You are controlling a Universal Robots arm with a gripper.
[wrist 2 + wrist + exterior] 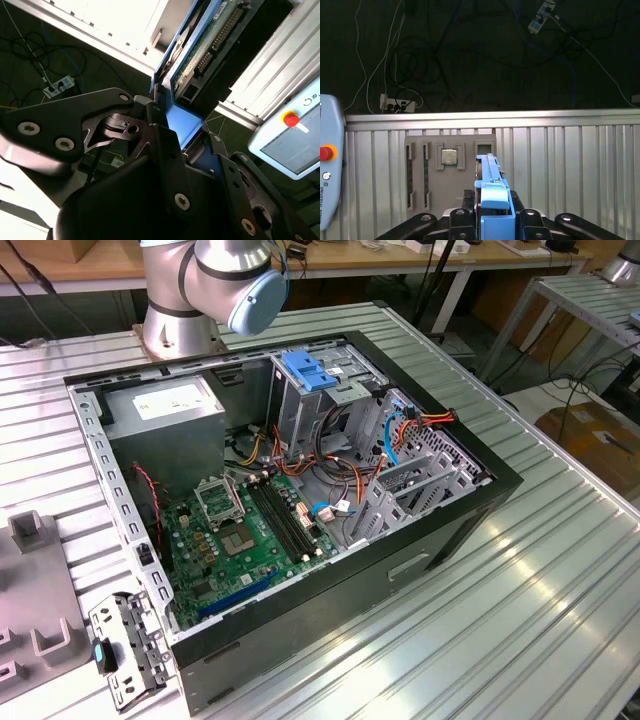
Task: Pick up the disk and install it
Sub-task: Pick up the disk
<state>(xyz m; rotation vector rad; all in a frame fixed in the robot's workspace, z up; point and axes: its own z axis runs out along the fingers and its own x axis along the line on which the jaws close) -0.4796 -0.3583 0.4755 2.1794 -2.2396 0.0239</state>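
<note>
Open computer case [400,575] on ribbed metal table [530,630], green motherboard [250,535] and grey power-supply box [165,405] inside.

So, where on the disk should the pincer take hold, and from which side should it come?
Probably at one end, clamping the two broad faces and coming in endwise, as the pincer holds the disk in the first wrist view. The slab is thin with flat parallel faces, and this grip leaves its far end free.
</note>
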